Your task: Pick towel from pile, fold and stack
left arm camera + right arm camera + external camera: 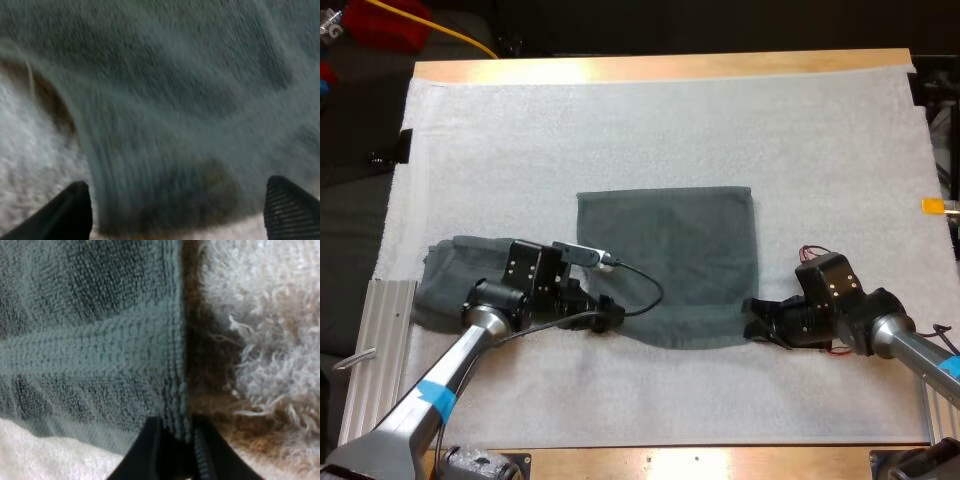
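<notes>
A dark grey-green towel point(670, 260) lies spread flat on the middle of the white mat point(620, 130). My left gripper point(605, 315) is at its near left corner. In the left wrist view this gripper point(182, 215) is open, its fingers point(70, 212) wide apart on either side of the towel's corner point(175, 125). My right gripper point(755, 318) is at the near right corner. Its fingers point(150, 450) are shut on the towel's hemmed edge point(172, 390). A second, folded towel point(445, 280) lies at the left, partly under my left arm.
A ribbed metal plate point(370, 350) lies along the mat's left edge. The wooden table edge point(660, 66) runs along the far side. Bare mat lies beyond the spread towel and in front of both grippers.
</notes>
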Tool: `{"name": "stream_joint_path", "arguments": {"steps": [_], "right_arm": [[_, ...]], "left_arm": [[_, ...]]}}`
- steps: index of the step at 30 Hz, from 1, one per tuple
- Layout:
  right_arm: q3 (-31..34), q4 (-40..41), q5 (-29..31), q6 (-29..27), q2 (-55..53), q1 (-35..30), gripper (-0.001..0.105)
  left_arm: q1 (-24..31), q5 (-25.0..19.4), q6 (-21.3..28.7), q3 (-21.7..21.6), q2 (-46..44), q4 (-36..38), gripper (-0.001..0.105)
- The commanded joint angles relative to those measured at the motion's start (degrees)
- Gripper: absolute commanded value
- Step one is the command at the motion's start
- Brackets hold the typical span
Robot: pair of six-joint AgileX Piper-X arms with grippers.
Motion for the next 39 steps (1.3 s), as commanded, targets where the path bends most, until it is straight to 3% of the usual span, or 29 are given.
{"name": "stream_joint_path", "arguments": {"steps": [1, 4, 13, 22, 32, 39], "right_arm": [[0.0, 0.4, -0.8, -0.8, -0.5, -0.2, 0.0], [0.0, 0.4, -0.7, -0.8, -0.5, -0.2, 0.0], [0.0, -0.1, 0.0, -0.8, -0.5, -0.2, 0.0], [0.0, -0.1, 0.0, -0.8, -0.5, -0.2, 0.0], [0.0, -0.1, -0.2, -0.8, -0.5, -0.2, 0.0], [0.0, -0.1, -0.3, -0.8, -0.5, -0.2, 0.0]], "left_arm": [[0.0, -2.6, -0.4, -0.3, 0.2, -1.4, 0.068], [0.0, -5.8, -0.4, -0.3, 0.2, -2.3, 0.068], [0.0, 0.0, -0.4, -0.3, 1.9, -2.7, 0.068], [0.0, 12.8, -0.4, -0.3, 7.2, -1.9, 0.068], [0.0, 12.2, 2.9, -0.3, 7.2, 8.6, 0.068], [0.0, 10.7, 3.3, -0.3, 7.2, 9.5, 0.067]]}}
